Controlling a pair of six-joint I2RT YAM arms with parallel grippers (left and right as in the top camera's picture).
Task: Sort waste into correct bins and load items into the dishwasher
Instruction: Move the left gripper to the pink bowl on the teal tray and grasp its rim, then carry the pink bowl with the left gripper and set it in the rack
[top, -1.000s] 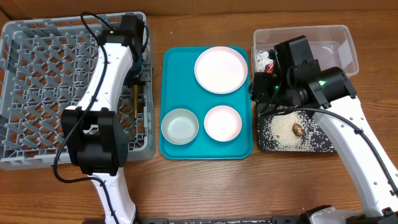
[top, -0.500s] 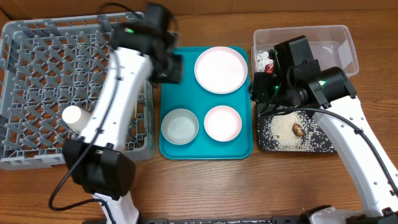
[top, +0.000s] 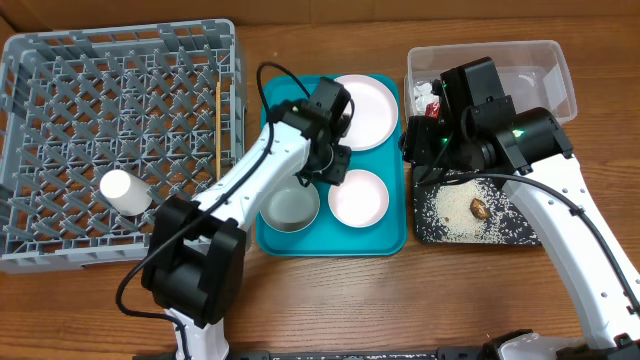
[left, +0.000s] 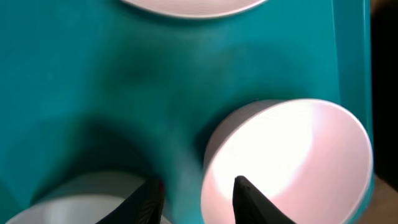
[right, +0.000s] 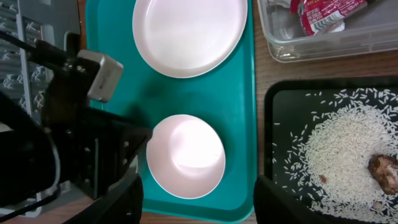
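My left gripper (top: 325, 170) hovers open over the teal tray (top: 285, 110), with the rim of a small white bowl between its fingers (left: 249, 199). The small white bowl (left: 292, 162) sits to its right and a metal bowl (left: 74, 202) to its left. The white plate (top: 358, 110) lies at the tray's far end. A white cup (top: 125, 190) lies on its side in the grey dish rack (top: 120, 30), and a chopstick (top: 217, 125) rests near the rack's right wall. My right gripper (right: 202, 208) stands wide open near the teal tray's right edge, holding nothing.
The clear tub (top: 540, 80) at the back right holds the red-and-white wrapper (right: 323, 12). In front of it the black tray (top: 520, 232) carries scattered rice (right: 348, 146) and a brown lump (right: 385, 171). My left arm (right: 62, 143) fills the left of the right wrist view.
My left arm has swung right, from the dish rack's right edge to above the teal tray, its jaws a little wider. The cup now shows in the rack. The right arm is still.
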